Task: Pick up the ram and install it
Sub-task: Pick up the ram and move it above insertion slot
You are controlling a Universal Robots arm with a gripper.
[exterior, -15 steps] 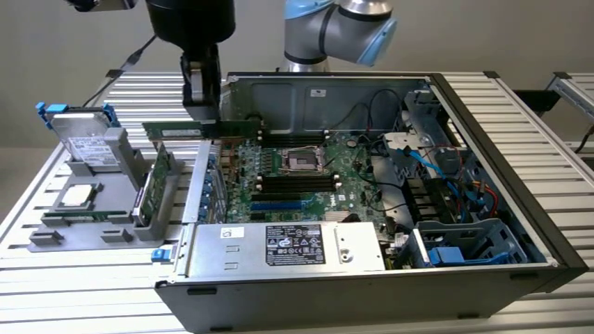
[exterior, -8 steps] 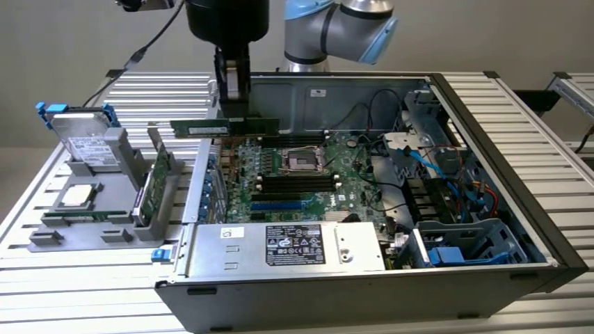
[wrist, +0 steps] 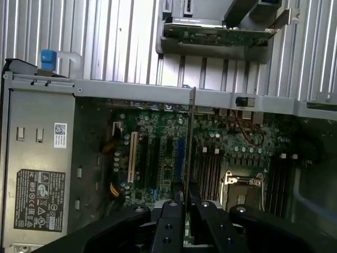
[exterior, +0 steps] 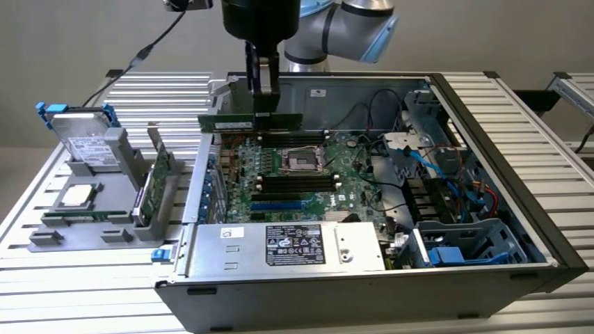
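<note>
on the slatted surface, at the exterior view's left, a grey rack holds a grey drive with blue tabs and a green card standing on edge. to its right the open computer case contains the motherboard and a power supply. the end effector is clenched on the ram, held level above the motherboard's black slots, not seated.

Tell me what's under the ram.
The ram, held in the gripper, hangs over the open case; below it lies the motherboard with its black slots and CPU socket. The strip of board right beneath the stick's edge is covered.
</note>
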